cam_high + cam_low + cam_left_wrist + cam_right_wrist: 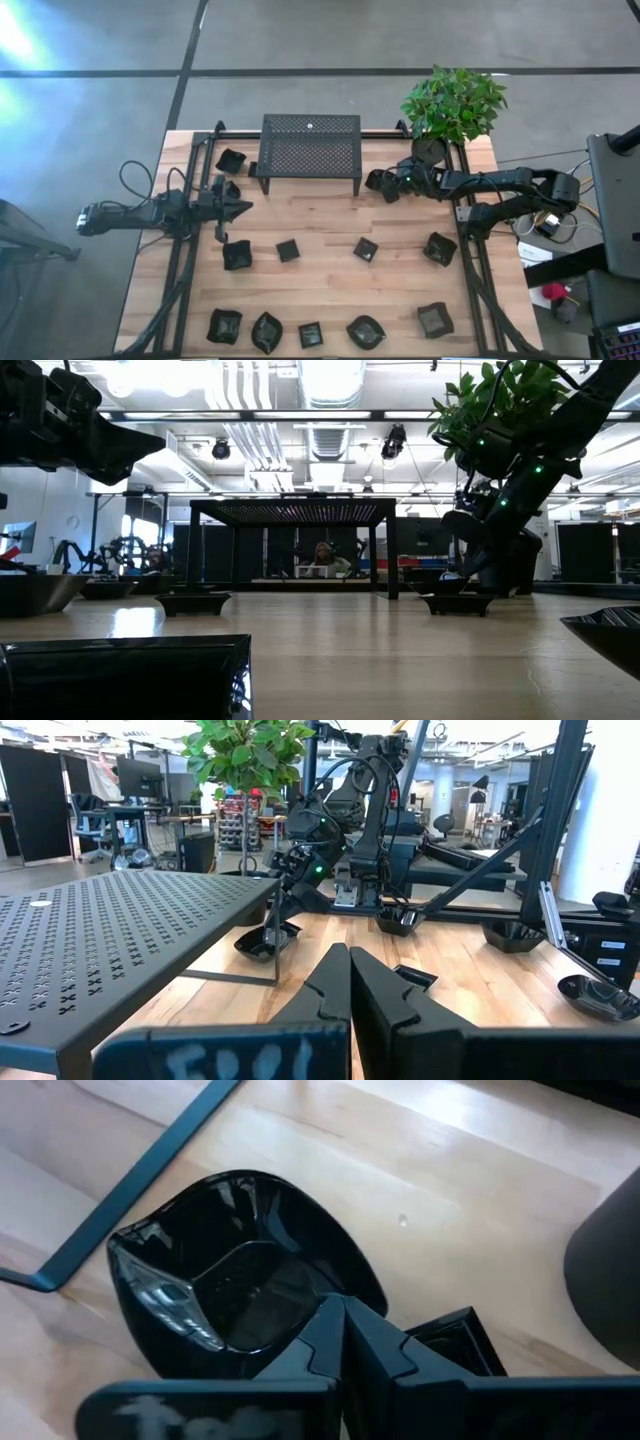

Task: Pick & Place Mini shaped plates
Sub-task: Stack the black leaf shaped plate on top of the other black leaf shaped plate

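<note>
Several glossy black mini shaped plates lie on the wooden table, in a middle row (288,250) (365,249) and along the near edge (310,335). One more mini plate (230,1275) sits just right of the black mesh stand (310,150). My right gripper (340,1315) slants down onto its rim with shut fingers. At the table's left side my left gripper (243,208) is shut, level, and holds nothing. My right gripper has its shut fingertips on the plate's rim (300,1315), on the side toward the arm. It comes slanting down from the table's right. The fingertips hide the place of contact. The plate's foot (458,610) looks to rest on the table.
The stand's right leg (130,1190) is close beside the held plate. A black plant pot (430,148) with a green plant (455,100) stands at the far right, just behind my right gripper. Three plates (231,160) (237,255) lie near my left gripper.
</note>
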Available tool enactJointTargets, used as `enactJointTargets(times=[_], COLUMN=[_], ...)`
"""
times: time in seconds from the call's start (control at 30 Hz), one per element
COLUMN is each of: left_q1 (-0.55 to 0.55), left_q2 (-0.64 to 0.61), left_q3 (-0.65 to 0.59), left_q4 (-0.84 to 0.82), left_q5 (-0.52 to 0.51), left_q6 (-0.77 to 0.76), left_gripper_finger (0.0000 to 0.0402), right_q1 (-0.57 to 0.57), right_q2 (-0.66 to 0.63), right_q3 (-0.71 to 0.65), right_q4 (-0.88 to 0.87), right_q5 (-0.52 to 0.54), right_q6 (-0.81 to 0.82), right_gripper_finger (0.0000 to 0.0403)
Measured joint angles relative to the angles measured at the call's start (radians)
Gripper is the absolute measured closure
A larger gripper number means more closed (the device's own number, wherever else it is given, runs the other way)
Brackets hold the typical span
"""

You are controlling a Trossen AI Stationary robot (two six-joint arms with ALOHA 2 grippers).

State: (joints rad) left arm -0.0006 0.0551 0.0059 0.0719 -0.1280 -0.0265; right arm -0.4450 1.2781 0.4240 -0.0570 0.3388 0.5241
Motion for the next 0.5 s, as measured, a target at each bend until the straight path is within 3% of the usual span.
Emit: enactJointTargets(times=[0.23,0.5], left_q1=[0.0,0.0], left_q2=[0.0,0.0], left_q3=[0.0,0.0], left_q4=[0.0,0.003], left_q5=[0.0,0.0], left_q6=[0.0,0.0], left_gripper_finger=[0.0401,0.0401], right_q1=[0.002,0.003], right_q2=[0.021,0.156], right_q3=[-0.007,0.014], right_q4=[0.065,0.144], right_q5=[-0.002,-0.007], right_q6=[0.022,0.0], right_gripper_finger=[0.0394,0.0394])
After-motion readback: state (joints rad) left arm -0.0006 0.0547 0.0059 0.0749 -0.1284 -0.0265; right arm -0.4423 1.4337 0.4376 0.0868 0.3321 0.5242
